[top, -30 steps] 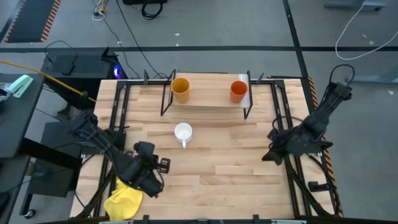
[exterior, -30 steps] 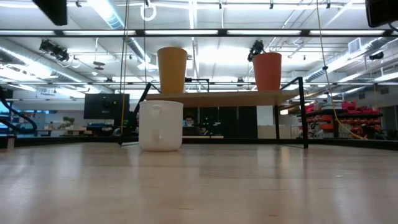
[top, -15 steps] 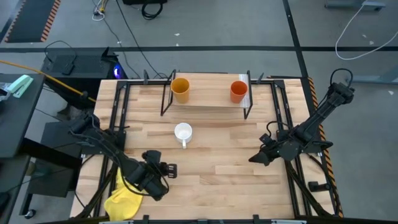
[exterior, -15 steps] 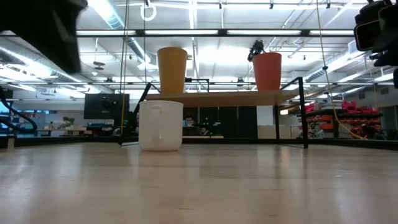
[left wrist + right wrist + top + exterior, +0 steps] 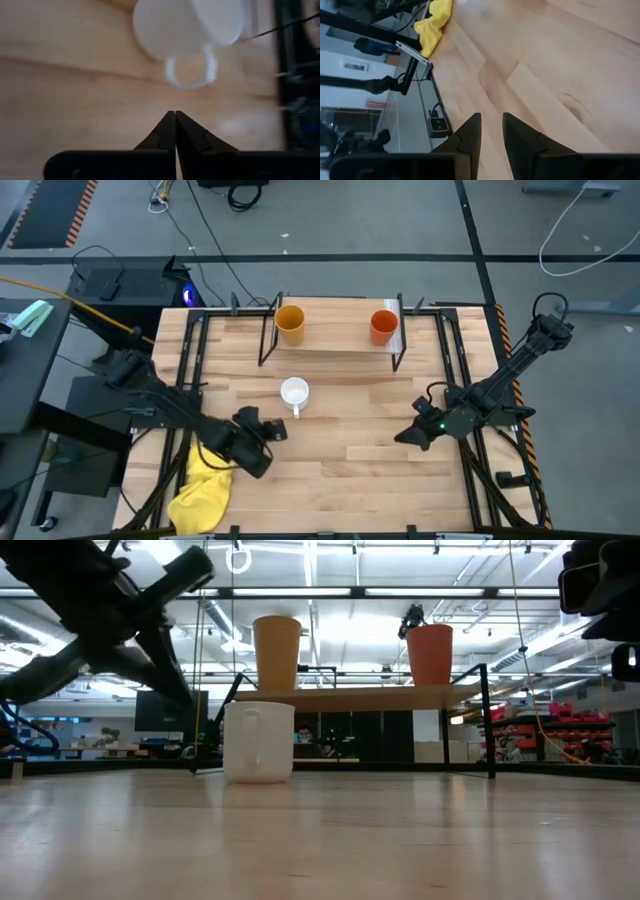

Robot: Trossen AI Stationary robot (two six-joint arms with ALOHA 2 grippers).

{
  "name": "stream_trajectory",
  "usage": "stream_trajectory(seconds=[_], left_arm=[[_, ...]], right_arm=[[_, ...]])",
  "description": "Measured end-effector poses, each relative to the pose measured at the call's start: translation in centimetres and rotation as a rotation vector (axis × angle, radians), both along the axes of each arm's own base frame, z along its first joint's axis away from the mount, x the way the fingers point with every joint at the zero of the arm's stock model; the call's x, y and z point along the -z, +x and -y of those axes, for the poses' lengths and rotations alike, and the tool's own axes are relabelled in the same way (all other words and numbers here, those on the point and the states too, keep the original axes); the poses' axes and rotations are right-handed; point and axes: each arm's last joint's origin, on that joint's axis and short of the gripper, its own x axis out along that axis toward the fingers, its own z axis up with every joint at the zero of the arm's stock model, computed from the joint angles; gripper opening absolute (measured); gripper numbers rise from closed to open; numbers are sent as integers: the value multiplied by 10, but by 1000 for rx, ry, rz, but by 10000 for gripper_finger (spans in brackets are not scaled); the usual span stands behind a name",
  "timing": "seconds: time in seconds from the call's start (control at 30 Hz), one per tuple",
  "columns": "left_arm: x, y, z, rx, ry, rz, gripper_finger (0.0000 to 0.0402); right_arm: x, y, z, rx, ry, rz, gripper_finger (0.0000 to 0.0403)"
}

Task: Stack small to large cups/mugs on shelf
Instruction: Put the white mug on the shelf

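Observation:
The white mug (image 5: 294, 392) stands on the tabletop in front of the shelf, handle toward the near edge; the left wrist view shows the mug (image 5: 190, 25) and its handle (image 5: 191, 72) just ahead of the fingers. On the shelf (image 5: 335, 338) stand the yellow-orange cup (image 5: 290, 323) and the red-orange cup (image 5: 383, 326). My left gripper (image 5: 279, 428) is shut, raised, a little near and left of the mug, touching nothing (image 5: 175, 114). My right gripper (image 5: 401, 438) hovers over the table's right half, fingers a narrow gap apart (image 5: 491, 116). The low view shows mug (image 5: 259, 742), shelf (image 5: 370, 696) and both cups.
A yellow cloth (image 5: 200, 495) lies at the table's near left corner, under my left arm, and shows in the right wrist view as well (image 5: 436, 20). Black frame rails run along both table sides. Bare wood lies between the mug and my right gripper.
My left gripper has swung from the near left corner toward the right and the far edge, nearer to the white mug, and its arm has come into the low view. My right gripper has moved from the right edge toward the table's middle. Mug and cups have stayed put.

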Motion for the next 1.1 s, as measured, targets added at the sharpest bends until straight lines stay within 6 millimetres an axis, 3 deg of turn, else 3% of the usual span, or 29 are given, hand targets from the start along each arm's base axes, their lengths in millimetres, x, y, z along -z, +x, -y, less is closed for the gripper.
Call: stream_trajectory(seconds=[0.27, 0.57, 0.73, 1.1], left_arm=[[-2, -24, -19, 98, 31, 88, 29], [22, -49, -38, 169, -62, 257, 28], [26, -45, -47, 262, -65, 316, 23], [26, -29, -79, 349, -53, 259, 48]], right_arm=[[-1, 1, -1, -20, -9, 8, 87], [-2, 1, -2, -32, -12, 26, 87], [-2, 1, -2, -38, -10, 26, 87], [-5, 2, -3, -34, 13, 47, 87]])
